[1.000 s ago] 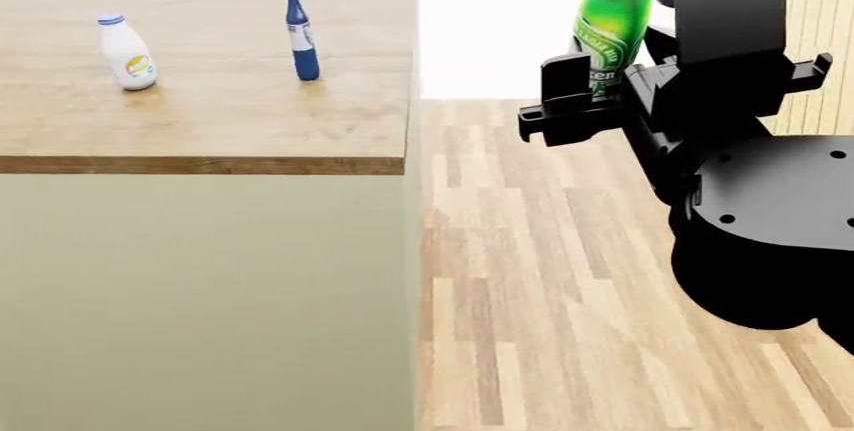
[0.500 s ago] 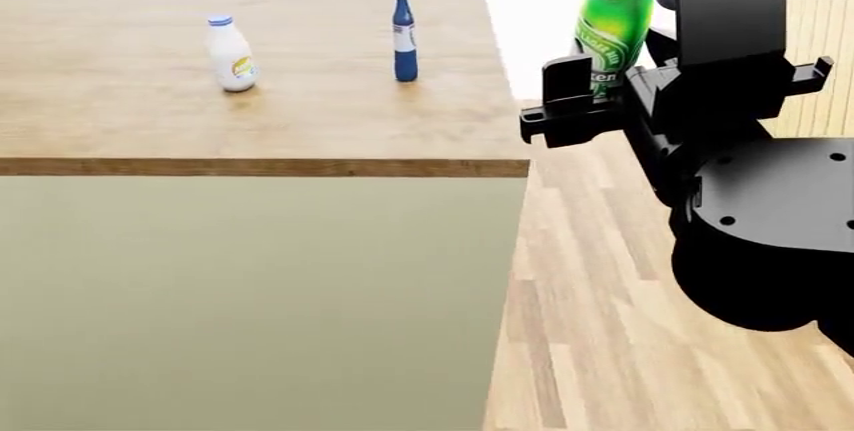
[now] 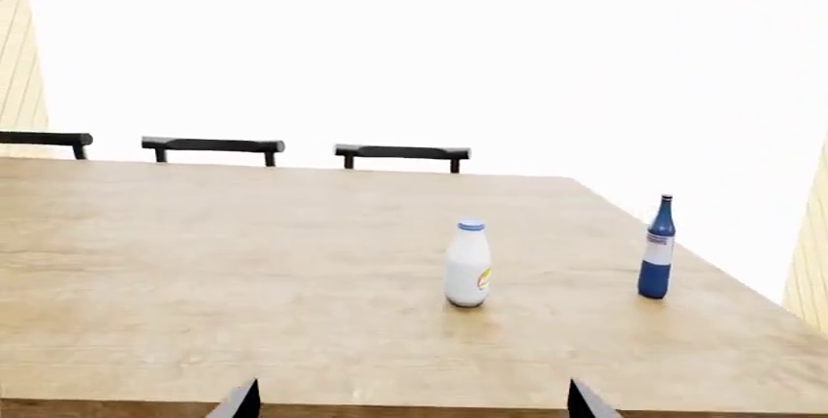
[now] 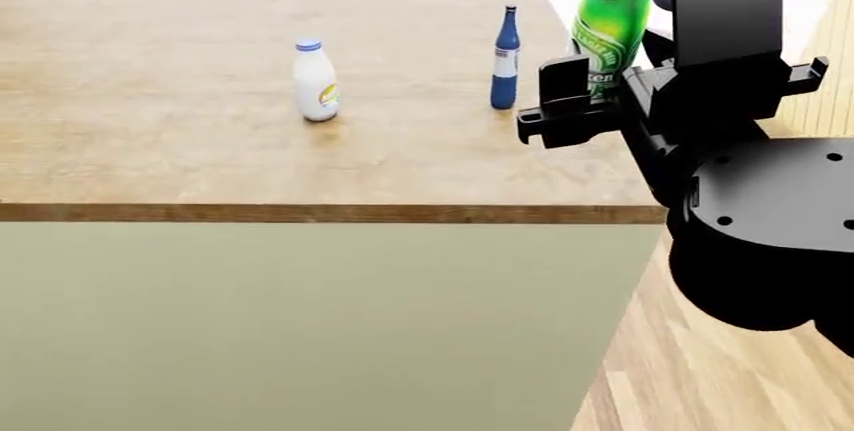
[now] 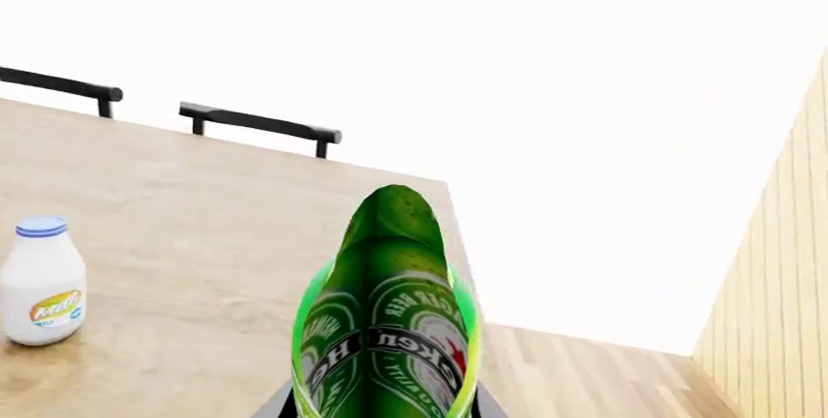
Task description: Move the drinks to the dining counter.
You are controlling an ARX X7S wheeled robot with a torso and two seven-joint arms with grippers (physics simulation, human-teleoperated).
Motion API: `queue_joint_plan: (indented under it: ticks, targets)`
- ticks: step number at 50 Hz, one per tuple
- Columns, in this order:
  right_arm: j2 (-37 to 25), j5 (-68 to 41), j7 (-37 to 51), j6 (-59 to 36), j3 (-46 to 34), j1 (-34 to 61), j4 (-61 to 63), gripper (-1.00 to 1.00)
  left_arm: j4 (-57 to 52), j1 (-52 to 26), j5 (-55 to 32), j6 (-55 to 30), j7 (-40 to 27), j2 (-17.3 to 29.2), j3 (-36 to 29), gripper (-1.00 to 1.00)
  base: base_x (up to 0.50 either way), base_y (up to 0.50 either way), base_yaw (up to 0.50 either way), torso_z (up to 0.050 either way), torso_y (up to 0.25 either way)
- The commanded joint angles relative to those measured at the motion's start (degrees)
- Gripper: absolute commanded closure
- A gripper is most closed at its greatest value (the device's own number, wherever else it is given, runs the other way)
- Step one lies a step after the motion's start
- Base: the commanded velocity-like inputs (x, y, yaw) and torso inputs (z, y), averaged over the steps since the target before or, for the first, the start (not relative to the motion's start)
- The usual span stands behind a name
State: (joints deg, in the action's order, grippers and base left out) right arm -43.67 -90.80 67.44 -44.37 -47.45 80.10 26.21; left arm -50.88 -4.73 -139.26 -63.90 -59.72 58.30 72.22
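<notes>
Upright green bottle (image 4: 611,26) clamped in the right hand (image 4: 587,91), beyond the dining counter's (image 4: 160,141) right corner.

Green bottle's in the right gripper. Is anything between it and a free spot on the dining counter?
Nothing visible blocks it. The green bottle, held in the right gripper, hangs by the dining counter near its right end. The blue bottle stands closest there; the white bottle is farther left, with bare wood around both.

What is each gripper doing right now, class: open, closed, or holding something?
Left gripper: open, holding nothing; only its fingertips show.
Right gripper: closed on the green bottle, held upright.
</notes>
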Motion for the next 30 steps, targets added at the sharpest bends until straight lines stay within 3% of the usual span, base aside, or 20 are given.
queue_joint_plan:
  ticks: [1,8,30]
  targets:
    - [-0.27,0.92,-0.25,-0.25,0.46,-0.13,0.31,1.0,-0.09,0.07,0.24,-0.05,0.15,-0.24,-0.19,-1.0,0.46,0.33,0.0,0.0,0.0]
    - [-0.4,0.91,-0.51,-0.17,0.48,-0.29,0.99,1.0,-0.21,0.11,0.34,-0.03,0.16,-0.32,-0.24,-1.0,0.44,0.26,0.0,0.001,0.002]
    - [1.47,0.1,-3.78,1.36,0.87,-0.87,0.97,1.0,-0.21,0.3,0.43,-0.22,0.34,-0.66,-0.03,-1.0,0.01,0.0,0.0,0.0,0.001]
